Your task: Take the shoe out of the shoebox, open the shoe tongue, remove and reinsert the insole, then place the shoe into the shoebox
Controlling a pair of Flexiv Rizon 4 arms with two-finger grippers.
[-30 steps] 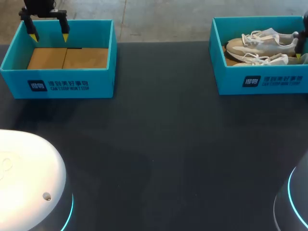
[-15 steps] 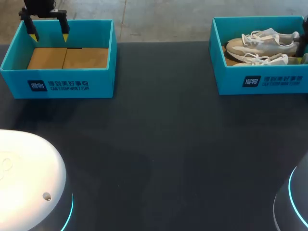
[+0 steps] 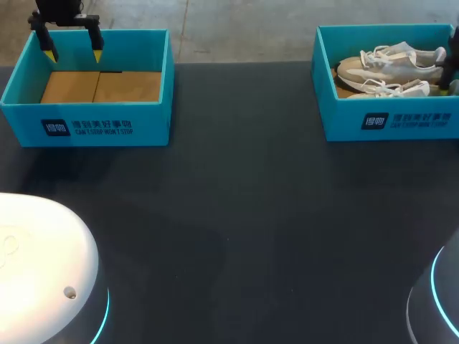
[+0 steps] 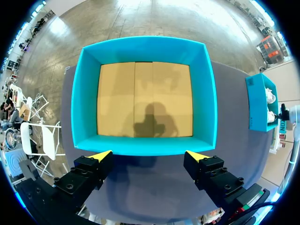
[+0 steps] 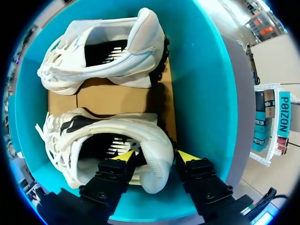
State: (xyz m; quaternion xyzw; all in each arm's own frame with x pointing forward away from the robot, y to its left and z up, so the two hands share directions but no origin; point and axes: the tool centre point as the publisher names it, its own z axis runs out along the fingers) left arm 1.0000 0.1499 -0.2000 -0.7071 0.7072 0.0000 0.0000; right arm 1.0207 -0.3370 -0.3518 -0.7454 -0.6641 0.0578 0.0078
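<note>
Two pale grey-white shoes lie in the blue shoebox (image 3: 387, 122) at the table's far right. In the right wrist view the farther shoe (image 5: 108, 51) lies beyond the nearer shoe (image 5: 79, 136). My right gripper (image 5: 155, 157) is down in the box (image 5: 197, 93), shut on the nearer shoe's heel: one finger inside the opening, the other outside the heel. In the head view only a dark finger of the right gripper (image 3: 449, 80) shows at the edge, by the nearer shoe (image 3: 391, 88). My left gripper (image 3: 72, 55) hangs open over the far-left box.
An empty blue box (image 3: 86, 125) with a cardboard floor (image 4: 145, 98) stands at the far left, under and ahead of my left gripper (image 4: 150, 154). Dark tabletop (image 3: 237, 201) spans the space between the two boxes.
My right gripper's fingers have sunk a little lower in the box and drawn in on the shoe's heel. The left arm has kept still.
</note>
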